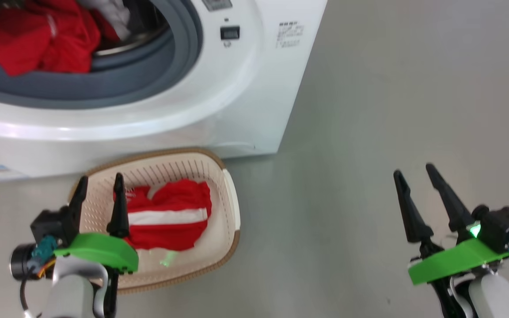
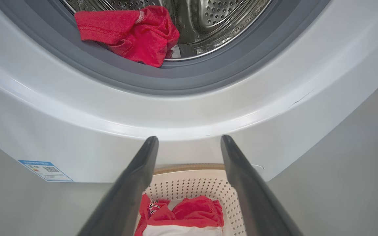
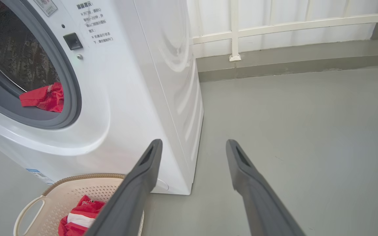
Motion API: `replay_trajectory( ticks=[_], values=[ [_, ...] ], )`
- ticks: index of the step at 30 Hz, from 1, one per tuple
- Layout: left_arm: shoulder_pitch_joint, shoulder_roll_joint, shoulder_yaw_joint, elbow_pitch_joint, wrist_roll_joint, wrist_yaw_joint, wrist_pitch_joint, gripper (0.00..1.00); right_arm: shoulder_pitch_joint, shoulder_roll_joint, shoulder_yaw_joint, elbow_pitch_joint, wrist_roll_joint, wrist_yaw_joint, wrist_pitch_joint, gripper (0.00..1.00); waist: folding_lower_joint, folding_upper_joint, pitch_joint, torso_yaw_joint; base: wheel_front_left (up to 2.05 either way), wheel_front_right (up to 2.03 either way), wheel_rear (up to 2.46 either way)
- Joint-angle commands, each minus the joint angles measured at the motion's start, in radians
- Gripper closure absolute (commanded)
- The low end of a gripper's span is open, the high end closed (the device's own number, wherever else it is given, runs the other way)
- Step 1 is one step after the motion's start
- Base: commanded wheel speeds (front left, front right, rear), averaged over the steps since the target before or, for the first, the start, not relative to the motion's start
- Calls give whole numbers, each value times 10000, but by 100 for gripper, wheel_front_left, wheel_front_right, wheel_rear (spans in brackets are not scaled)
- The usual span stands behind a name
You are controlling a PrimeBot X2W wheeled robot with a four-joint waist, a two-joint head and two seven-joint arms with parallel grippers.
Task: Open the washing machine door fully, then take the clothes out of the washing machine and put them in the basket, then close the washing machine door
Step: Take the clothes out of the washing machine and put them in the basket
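One garment (image 1: 170, 216) is sitting in basket (image 1: 170, 170), clothes (image 1: 38, 39) waiting in washer (image 1: 237, 88); left hand (image 1: 100, 177), right hand (image 1: 413, 170) hanging wide, empty; probably reaching in next.

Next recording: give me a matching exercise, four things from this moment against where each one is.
1 left gripper
2 right gripper
3 striped garment
4 plain red garment

A open, over bare floor
B at the mouth of the washing machine, on its gasket
C lying in the basket
D open, over the basket

Pairs: 1-D, 2-A, 3-C, 4-B
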Motion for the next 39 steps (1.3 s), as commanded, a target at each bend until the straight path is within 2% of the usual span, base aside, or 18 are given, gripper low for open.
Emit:
replay_trajectory(
  ticks=[1, 18, 39],
  values=[
    [329, 256, 234, -365, -18, -80, -51, 0, 269, -91, 204, -162, -89, 2, -63, 0, 0, 0, -720, 88, 0, 0, 0],
    [2210, 256, 153, -2280, 152, -113, -51, 0, 1577, -129, -78, -48, -183, 2, -63, 0, 0, 0, -2283, 274, 0, 0, 0],
    [4422, 256, 190, -3929, -30, 172, -51, 0, 2618, -28, -392, -156, -250, 2, -63, 0, 0, 0, -3163, 322, 0, 0, 0]
  ],
)
